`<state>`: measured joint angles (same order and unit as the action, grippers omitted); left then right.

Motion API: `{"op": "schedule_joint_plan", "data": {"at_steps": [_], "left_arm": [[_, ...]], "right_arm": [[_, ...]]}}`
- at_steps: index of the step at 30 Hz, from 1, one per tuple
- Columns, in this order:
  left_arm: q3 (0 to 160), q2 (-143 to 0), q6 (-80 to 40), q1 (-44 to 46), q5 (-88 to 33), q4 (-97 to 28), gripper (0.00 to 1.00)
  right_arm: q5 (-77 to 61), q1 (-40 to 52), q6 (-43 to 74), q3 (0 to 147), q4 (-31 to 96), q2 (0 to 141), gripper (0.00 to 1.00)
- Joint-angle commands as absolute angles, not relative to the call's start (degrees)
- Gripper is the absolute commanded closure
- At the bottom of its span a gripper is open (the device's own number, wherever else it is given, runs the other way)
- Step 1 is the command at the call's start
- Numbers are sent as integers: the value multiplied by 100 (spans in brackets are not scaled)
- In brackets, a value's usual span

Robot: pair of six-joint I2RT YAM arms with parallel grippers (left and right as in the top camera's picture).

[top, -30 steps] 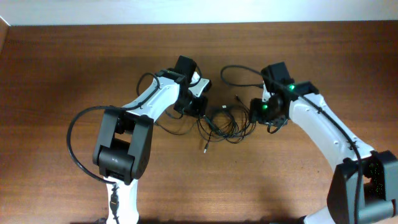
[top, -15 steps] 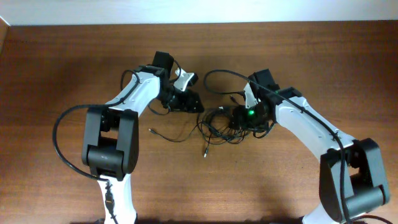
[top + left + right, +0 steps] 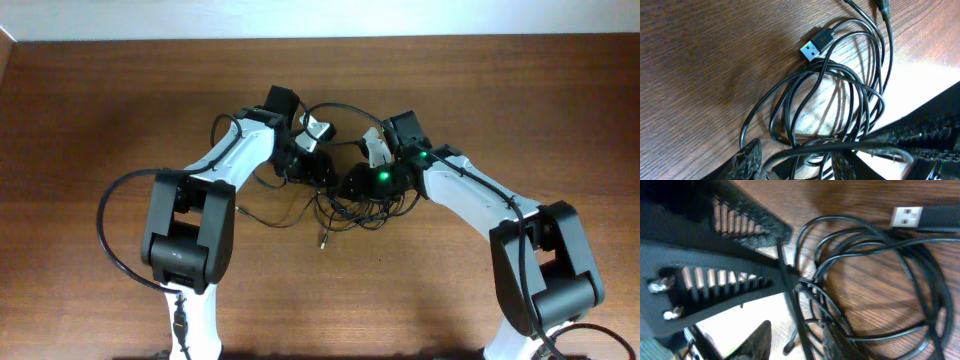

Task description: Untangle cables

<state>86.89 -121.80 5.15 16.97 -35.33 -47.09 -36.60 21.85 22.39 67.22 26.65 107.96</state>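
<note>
The cables (image 3: 352, 205) lie as a tangle of thin black loops on the wooden table, between the two arms. In the left wrist view the loops (image 3: 830, 100) spread out with a silver-tipped USB plug (image 3: 816, 46) on top. My left gripper (image 3: 322, 170) (image 3: 796, 162) is open low over the tangle's left edge, with strands running between its fingers. My right gripper (image 3: 357, 185) (image 3: 795, 340) is open at the tangle's upper right, with one strand standing between its fingers. The same USB plug (image 3: 907, 216) shows at the top right of the right wrist view.
A loose cable end with a small plug (image 3: 323, 240) trails toward the front of the table. Another strand (image 3: 262, 215) runs off to the left. The left gripper's ribbed fingers (image 3: 730, 255) sit very close in front of my right gripper. The wooden table (image 3: 100, 120) extends all around.
The right gripper has closed in on the tangle: the left barely moved, the right moved left. They now nearly touch over the cables.
</note>
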Motion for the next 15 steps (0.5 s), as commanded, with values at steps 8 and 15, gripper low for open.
{"op": "schedule_joint_plan", "data": {"at_steps": [8,15], "left_arm": [[8781,-12245,607,1723,-3363,-4652,62],[8779,-12245,607,1726,-3363,-4615,39]], "right_arm": [[-4060,1575,1693,6718,3673,10412,46],[-1981,2309,2180,6692,3629,10691,45]]}}
